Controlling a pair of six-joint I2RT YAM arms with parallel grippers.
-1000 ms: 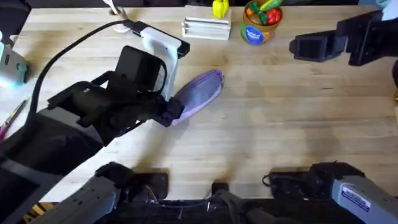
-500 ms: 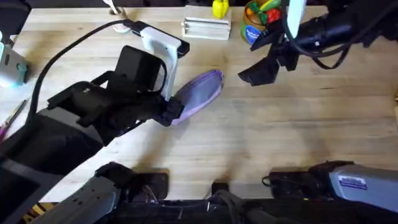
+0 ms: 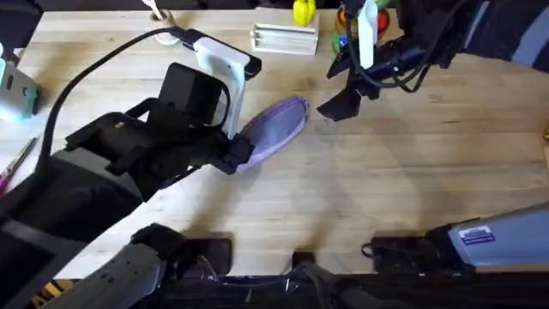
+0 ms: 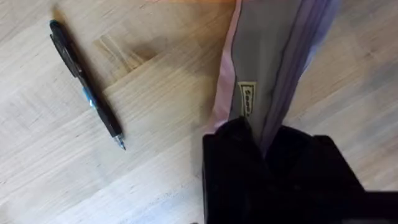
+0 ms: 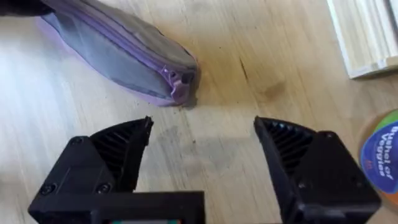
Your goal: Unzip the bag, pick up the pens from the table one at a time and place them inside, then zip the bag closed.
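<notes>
The lavender bag [image 3: 280,123] lies slantwise on the table [image 3: 412,172] with its zipper shut. My left gripper [image 3: 238,155] is shut on the bag's near end; in the left wrist view the black fingers [image 4: 236,155] clamp the fabric [image 4: 273,50]. A dark pen [image 4: 87,93] with a blue band lies on the wood beside it. More pens [image 3: 17,160] lie at the table's left edge. My right gripper [image 3: 336,105] hovers open just past the bag's far end; the zipper pull [image 5: 177,81] lies ahead of that gripper [image 5: 202,134].
A white slatted rack [image 3: 284,39] stands at the back, with a blue-labelled can [image 3: 352,43] of toy vegetables to its right and a yellow toy [image 3: 303,11] behind it. The white piece [image 3: 225,60] with a black cable left of the bag is part of my left arm.
My right arm has swung in from the far right towards the bag's far end and come lower. The left gripper and the bag have stayed put.
</notes>
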